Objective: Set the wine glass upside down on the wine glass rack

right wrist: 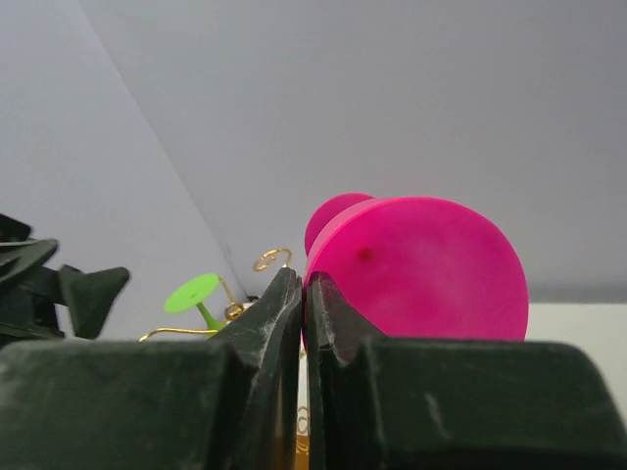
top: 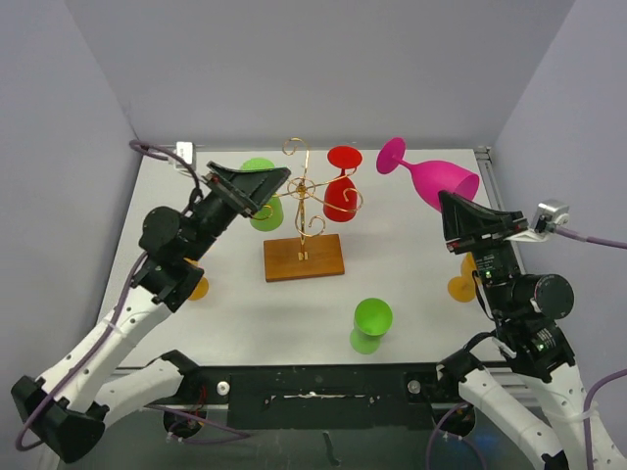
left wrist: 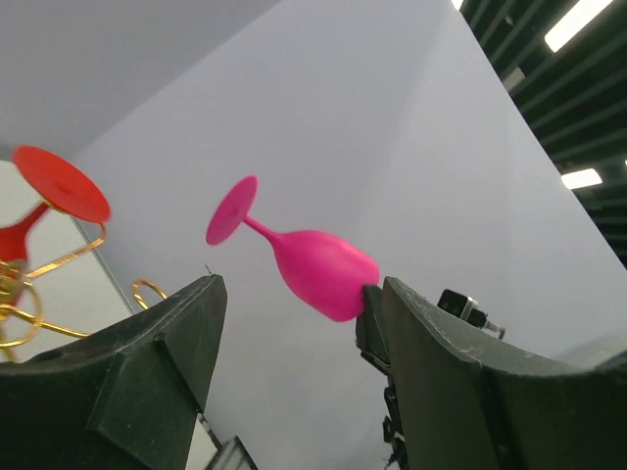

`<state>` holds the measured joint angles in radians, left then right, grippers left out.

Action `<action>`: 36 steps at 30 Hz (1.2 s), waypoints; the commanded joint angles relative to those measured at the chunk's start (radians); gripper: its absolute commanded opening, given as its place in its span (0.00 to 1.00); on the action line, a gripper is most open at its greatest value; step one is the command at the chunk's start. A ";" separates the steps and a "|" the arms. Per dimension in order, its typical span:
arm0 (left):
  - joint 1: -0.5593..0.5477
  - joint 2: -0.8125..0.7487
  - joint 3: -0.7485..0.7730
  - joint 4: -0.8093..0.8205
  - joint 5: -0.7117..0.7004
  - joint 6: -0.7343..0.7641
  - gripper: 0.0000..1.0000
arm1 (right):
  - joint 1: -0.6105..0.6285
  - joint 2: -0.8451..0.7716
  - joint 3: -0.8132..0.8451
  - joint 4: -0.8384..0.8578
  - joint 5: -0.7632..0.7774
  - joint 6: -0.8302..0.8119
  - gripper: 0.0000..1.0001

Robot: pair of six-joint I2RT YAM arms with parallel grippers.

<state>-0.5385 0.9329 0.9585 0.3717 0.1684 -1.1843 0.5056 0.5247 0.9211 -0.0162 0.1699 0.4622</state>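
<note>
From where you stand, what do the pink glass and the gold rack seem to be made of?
The pink glass is probably plastic: opaque, matte, evenly coloured, with no see-through shine. The rack looks like thin gold-toned metal wire with glinting curls, set on a smooth brown base that appears wooden.

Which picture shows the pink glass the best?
The left wrist view: the pink glass shows from the side, foot, stem and bowl all clear. The top view shows it too, but smaller. The right wrist view shows mostly its bowl, close up behind the right tool.
</note>
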 commanded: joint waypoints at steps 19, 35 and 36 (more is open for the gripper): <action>-0.483 0.412 0.295 0.197 -0.387 0.030 0.59 | 0.005 -0.089 -0.175 0.468 -0.204 0.147 0.00; -0.495 0.400 0.246 0.319 -0.480 0.016 0.48 | 0.007 -0.028 -0.237 0.620 -0.330 0.313 0.00; -0.494 0.395 0.245 0.317 -0.487 0.020 0.47 | 0.007 -0.022 -0.236 0.624 -0.345 0.320 0.00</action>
<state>-1.0317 1.3655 1.1992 0.6170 -0.2806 -1.1706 0.5056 0.4808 0.6857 0.4988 -0.1043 0.7219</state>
